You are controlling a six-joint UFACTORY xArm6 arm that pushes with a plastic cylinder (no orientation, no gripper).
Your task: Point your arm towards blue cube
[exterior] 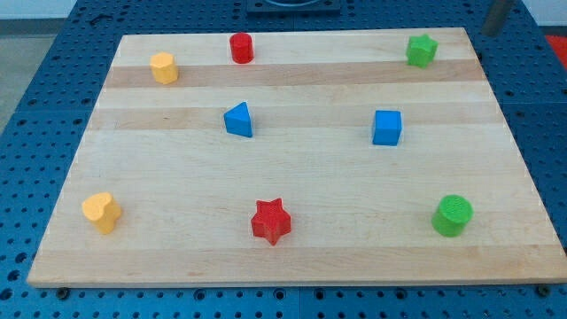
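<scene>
Blue cube [387, 127], right of the wooden board's [292, 257] centre, looks light, rigid and apt to slide, so any flat side would take a push; the rod [496, 16] shows at the view's top right, its tip unclear, claw absent.

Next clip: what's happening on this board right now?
Nothing is being pushed yet. My tip sits at the view's top right, off the wooden board, beyond the green star. The blue cube, its target, lies below and left of it, untouched. The other blocks, including a blue triangular block and a red star, stand scattered apart.
</scene>
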